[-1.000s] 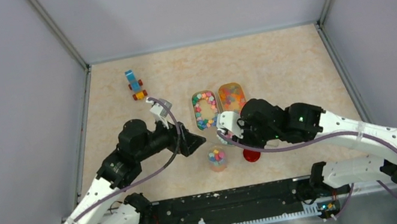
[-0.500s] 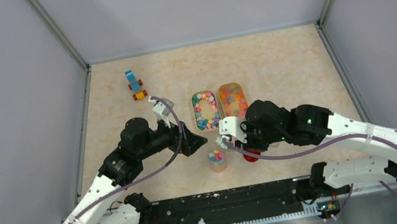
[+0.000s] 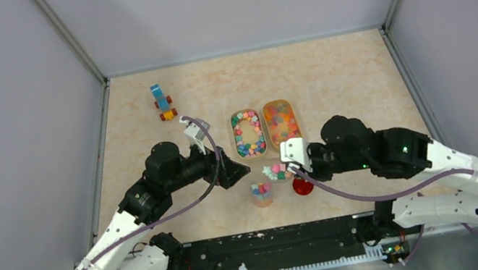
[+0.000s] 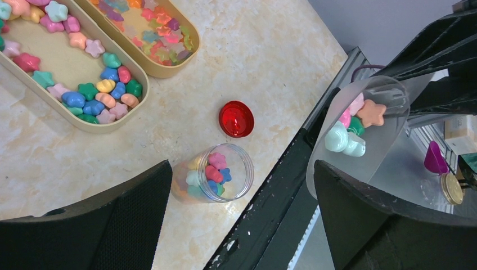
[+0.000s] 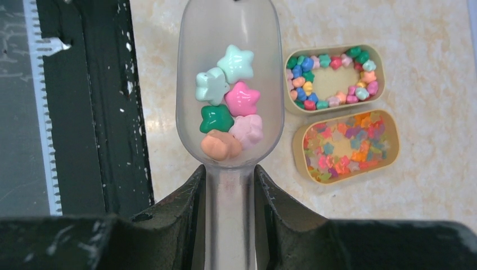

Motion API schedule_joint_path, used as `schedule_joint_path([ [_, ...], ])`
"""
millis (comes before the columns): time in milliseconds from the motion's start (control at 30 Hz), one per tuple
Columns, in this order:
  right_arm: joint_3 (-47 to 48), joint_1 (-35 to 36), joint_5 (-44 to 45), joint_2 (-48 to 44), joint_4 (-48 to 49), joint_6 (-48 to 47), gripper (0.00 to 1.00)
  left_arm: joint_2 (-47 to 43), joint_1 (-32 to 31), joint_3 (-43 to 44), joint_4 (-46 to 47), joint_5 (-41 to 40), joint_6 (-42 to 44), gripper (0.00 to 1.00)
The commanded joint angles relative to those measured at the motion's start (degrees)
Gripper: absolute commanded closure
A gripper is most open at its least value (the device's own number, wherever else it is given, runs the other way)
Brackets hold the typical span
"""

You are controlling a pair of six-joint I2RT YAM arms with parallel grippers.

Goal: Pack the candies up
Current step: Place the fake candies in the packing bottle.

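The candies are small coloured stars. Several lie in a clear scoop (image 5: 230, 62) whose handle my right gripper (image 5: 229, 191) is shut on. In the top view the scoop (image 3: 275, 171) hangs just right of and above a small clear jar (image 3: 261, 191) partly filled with candies. My left gripper (image 3: 233, 172) is open and empty just left of the jar. In the left wrist view the jar (image 4: 212, 173) stands upright between the wide-apart fingers (image 4: 112, 219), untouched, and the scoop (image 4: 360, 129) hangs at the right. More candies fill two tan trays (image 3: 235, 136) (image 3: 296, 122).
A round red lid (image 3: 302, 186) lies on the table right of the jar, under the right wrist. A blue-and-orange toy vehicle (image 3: 162, 102) stands at the far left. The black base rail (image 3: 276, 242) runs along the near edge. Walls enclose the table.
My right arm has risen a little with the loaded scoop, which still hangs beside the jar. My left arm has barely moved.
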Motion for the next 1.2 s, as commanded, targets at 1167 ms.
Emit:
schedule_joint_path([
  [1167, -2.71, 0.79, 1.25, 1.34, -2.05, 3.21, 1.00, -8.08, 0.00, 6.49, -8.18, -12.59, 9.48, 0.01],
])
